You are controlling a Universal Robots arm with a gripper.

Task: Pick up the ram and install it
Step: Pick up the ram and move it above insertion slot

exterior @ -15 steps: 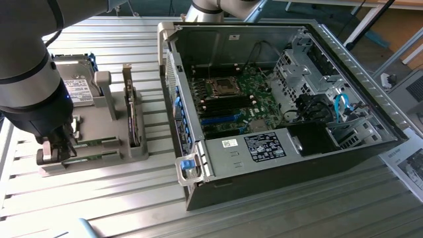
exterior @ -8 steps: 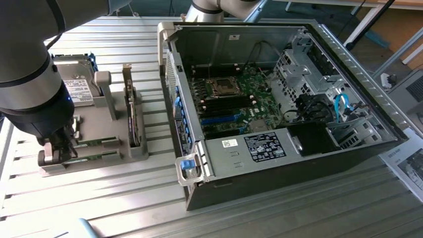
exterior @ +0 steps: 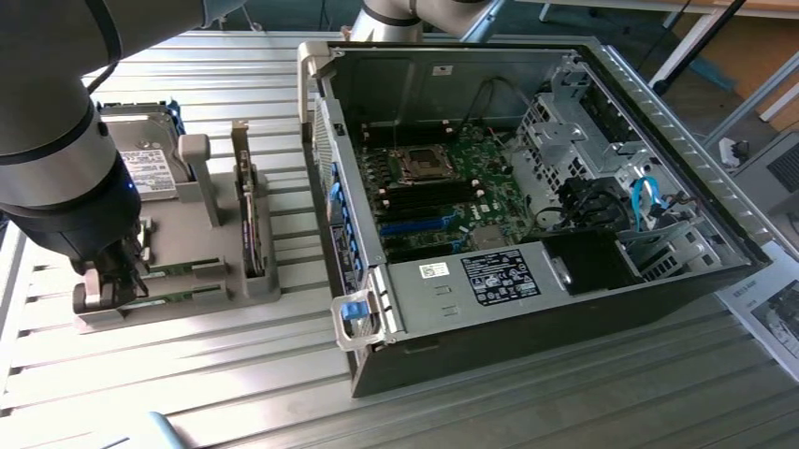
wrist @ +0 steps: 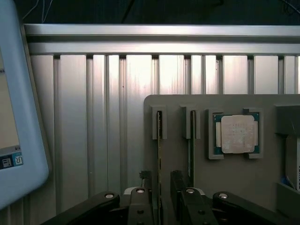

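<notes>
While the gripper stands partly open, we see the ram on edge in its grey holder, between the jaws. Likely light, stiff, fragile; we favour gripping its flat faces.

No words could be read.
The white label on the hard drive, the black label and small white sticker on the computer case, and the printed sheet on the table had print too tiny to read.
</notes>
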